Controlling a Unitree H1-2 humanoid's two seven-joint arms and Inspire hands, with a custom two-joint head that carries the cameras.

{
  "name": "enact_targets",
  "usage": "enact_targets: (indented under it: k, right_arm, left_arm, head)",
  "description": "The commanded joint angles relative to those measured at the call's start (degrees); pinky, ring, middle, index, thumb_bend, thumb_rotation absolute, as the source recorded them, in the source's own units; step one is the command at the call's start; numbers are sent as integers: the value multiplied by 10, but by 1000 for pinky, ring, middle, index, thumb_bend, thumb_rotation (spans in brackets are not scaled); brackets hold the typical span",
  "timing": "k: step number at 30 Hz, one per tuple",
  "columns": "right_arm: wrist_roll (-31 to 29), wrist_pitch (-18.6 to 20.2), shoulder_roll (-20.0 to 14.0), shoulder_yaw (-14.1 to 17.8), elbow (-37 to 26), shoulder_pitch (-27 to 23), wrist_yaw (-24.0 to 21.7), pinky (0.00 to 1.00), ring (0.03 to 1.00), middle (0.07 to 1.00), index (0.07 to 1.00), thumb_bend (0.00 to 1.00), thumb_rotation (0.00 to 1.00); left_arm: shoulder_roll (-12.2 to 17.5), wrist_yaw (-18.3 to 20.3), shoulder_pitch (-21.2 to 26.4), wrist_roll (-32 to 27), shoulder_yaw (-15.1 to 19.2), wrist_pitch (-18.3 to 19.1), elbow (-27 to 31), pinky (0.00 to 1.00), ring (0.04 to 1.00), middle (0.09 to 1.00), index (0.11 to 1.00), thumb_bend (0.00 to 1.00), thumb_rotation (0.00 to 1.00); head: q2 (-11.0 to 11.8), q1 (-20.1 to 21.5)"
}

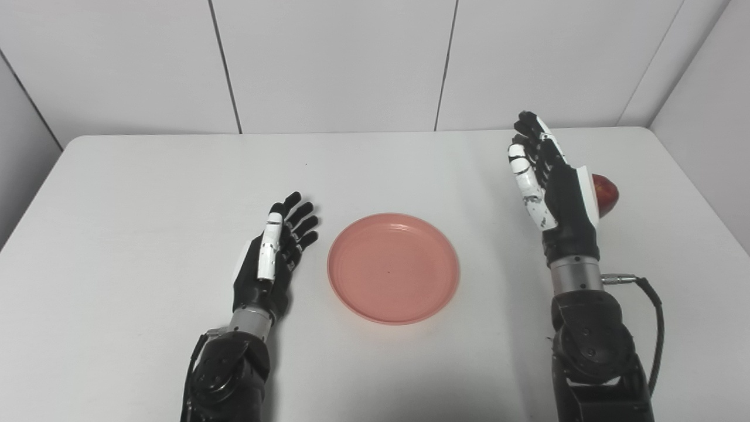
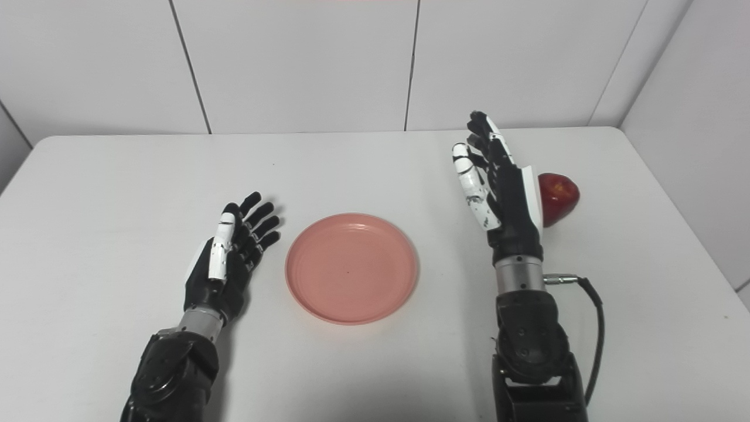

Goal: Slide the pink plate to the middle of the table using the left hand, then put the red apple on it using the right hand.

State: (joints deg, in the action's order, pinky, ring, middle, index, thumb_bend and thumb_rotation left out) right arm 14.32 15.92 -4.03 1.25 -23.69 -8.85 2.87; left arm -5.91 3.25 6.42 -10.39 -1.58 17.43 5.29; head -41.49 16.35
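Round shallow pink plastic plate (image 1: 393,268) mid matte white tabletop (image 1: 146,193), glossy red apple (image 2: 559,196) far right, left robot hand (image 1: 275,252) and right robot hand (image 2: 498,181) fingers spread, empty.

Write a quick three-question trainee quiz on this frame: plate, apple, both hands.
1. True or false: the red apple lies on the pink plate.
2. Which hand is nearer the apple? A) left hand B) right hand
3. Fill in: both hands are ____, holding nothing.

Key: 1 false, the apple sits on the table just beyond the right hand, and the plate is empty; 2 B; 3 open.
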Motion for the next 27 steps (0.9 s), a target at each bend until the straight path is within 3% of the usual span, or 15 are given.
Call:
enact_targets:
  k: [1, 6, 10, 14, 27]
  right_arm:
    - [19, 8, -6, 7, -26, -28, 7, 808, 860, 876, 888, 682, 783]
    - [101, 45, -25, 6, -51, -42, 5, 799, 855, 867, 873, 749, 736]
    - [101, 64, -43, 24, -62, -53, -6, 787, 835, 869, 896, 817, 618]
    - [129, 92, -67, 29, -71, -57, -18, 811, 868, 884, 914, 866, 588]
    - [222, 104, -119, 39, -51, -51, -23, 809, 894, 913, 940, 962, 555]
  left_arm:
    - [5, 14, 11, -13, 4, -23, 2, 891, 891, 902, 899, 429, 1000]
    - [10, 21, 12, -18, 8, -30, -10, 882, 883, 894, 892, 420, 1000]
    - [10, 24, 16, -28, 15, -32, -22, 883, 883, 894, 892, 411, 1000]
    - [11, 27, 19, -38, 24, -35, -33, 885, 884, 896, 890, 412, 1000]
    - [21, 42, 21, -59, 37, -43, -48, 878, 875, 889, 885, 399, 1000]
  head:
    - [2, 9]
    - [8, 35]
    - [13, 49]
    - [18, 71]
    - [31, 108]
